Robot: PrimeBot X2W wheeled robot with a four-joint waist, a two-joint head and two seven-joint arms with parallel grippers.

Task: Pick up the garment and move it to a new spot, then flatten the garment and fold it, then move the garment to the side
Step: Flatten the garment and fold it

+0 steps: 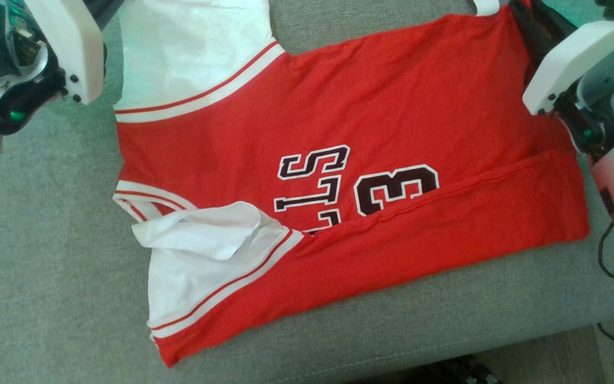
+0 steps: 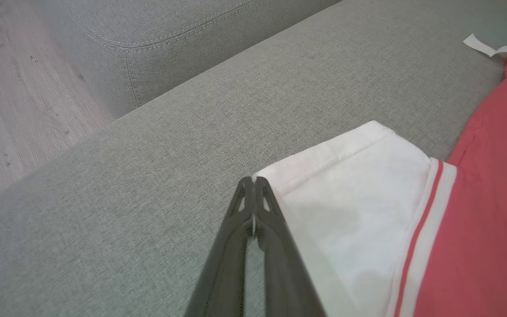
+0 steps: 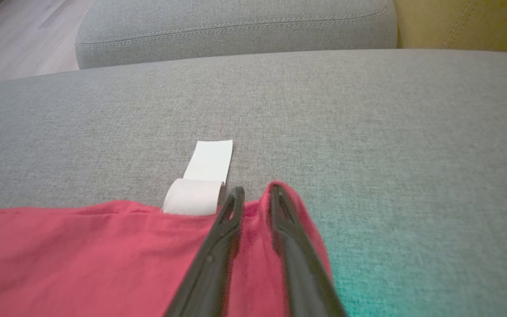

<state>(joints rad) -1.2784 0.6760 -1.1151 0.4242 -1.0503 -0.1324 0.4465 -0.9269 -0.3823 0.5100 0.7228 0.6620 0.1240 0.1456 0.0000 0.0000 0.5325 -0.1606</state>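
The garment (image 1: 392, 133) is a red jersey with white sleeves and dark lettering, spread on the grey sofa seat (image 1: 46, 266) with its near edge folded over the print. In the left wrist view my left gripper (image 2: 253, 179) is shut at the corner of the far white sleeve (image 2: 368, 211), with a sliver of white cloth pinched between its fingers. My right gripper (image 3: 255, 191) sits on the far red corner of the garment (image 3: 82, 251), its fingers narrowed around a raised fold of red cloth. In the head view its dark fingers (image 1: 523, 16) reach that corner at the top right.
A white tag (image 3: 205, 176) sticks out of the garment's hem beside the right fingers. A grey back cushion (image 3: 236, 26) and a yellow one (image 3: 464, 22) lie beyond. Wooden floor (image 2: 16, 110) is past the seat's end. A black cable (image 1: 611, 261) hangs at the seat's right edge.
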